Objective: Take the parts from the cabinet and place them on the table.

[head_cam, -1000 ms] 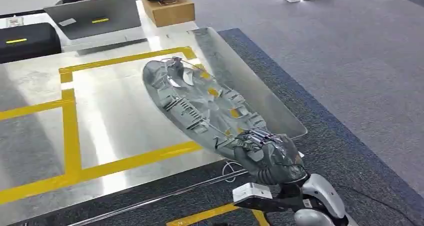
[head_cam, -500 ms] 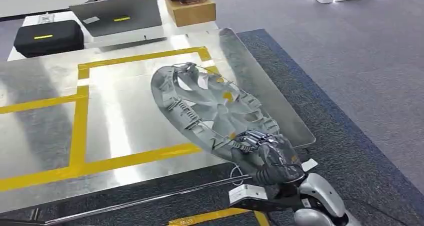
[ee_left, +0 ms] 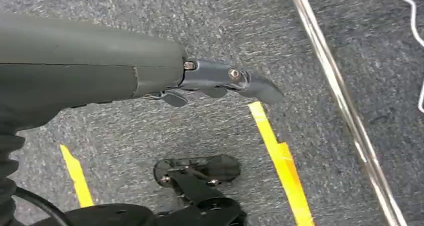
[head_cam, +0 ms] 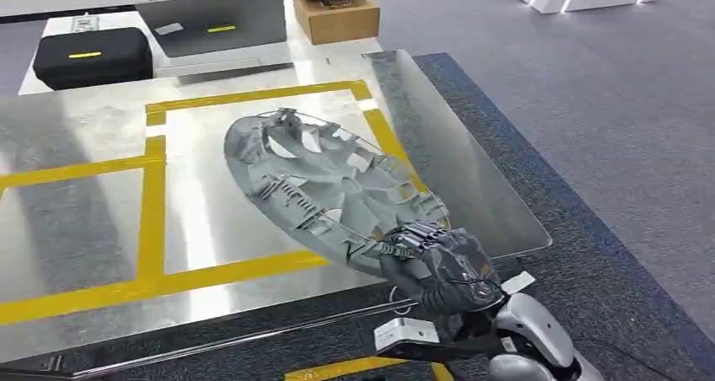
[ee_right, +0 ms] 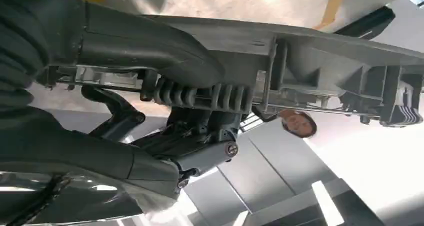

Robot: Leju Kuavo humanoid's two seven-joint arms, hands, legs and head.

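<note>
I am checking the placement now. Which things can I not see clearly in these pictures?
- Whether the wheel cover touches the metal table: head view, its underside is hidden.
- Right hand fingers: the cover's rim hides their tips.

My right hand (ee_right: 165,101) grips the rim of the grey wheel cover (ee_right: 320,61): my thick thumb lies along its outer face and my darker fingers (ee_right: 200,151) curl in against its ribbed underside. A thin wire ring (ee_right: 320,110) runs along the clips under the cover's edge. Beyond it I see bright shiny metal with a strip of yellow tape (ee_right: 332,3).
</note>
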